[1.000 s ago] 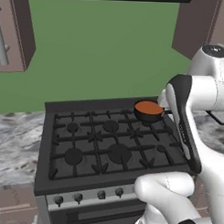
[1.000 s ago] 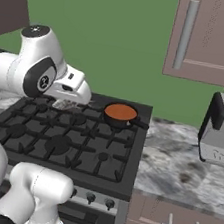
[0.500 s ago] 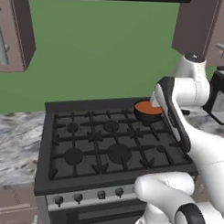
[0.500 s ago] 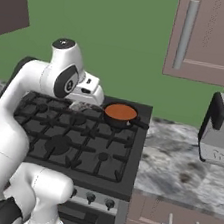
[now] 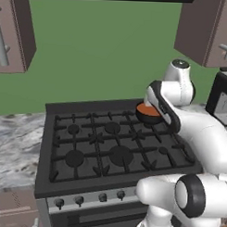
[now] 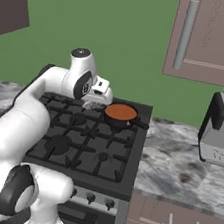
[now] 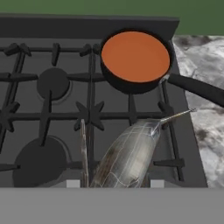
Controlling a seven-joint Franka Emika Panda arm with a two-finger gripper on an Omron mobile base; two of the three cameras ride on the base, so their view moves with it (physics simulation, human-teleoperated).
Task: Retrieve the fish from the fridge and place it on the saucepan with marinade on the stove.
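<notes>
Grey fish point(image 7: 131, 155) sits clamped in the tool point(image 7: 116, 183), just short of the saucepan point(image 7: 135, 59).

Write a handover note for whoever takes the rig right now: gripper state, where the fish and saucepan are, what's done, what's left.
Gripper: shut on the fish, held over the stove grates, short of the saucepan.
Saucepan: on the stove's back right burner, orange-brown marinade inside, handle pointing toward the counter.
Done: fish is out of the fridge and brought to the stove.
Left: carry the fish over the saucepan, lower it in, open the gripper, pull back.
</notes>
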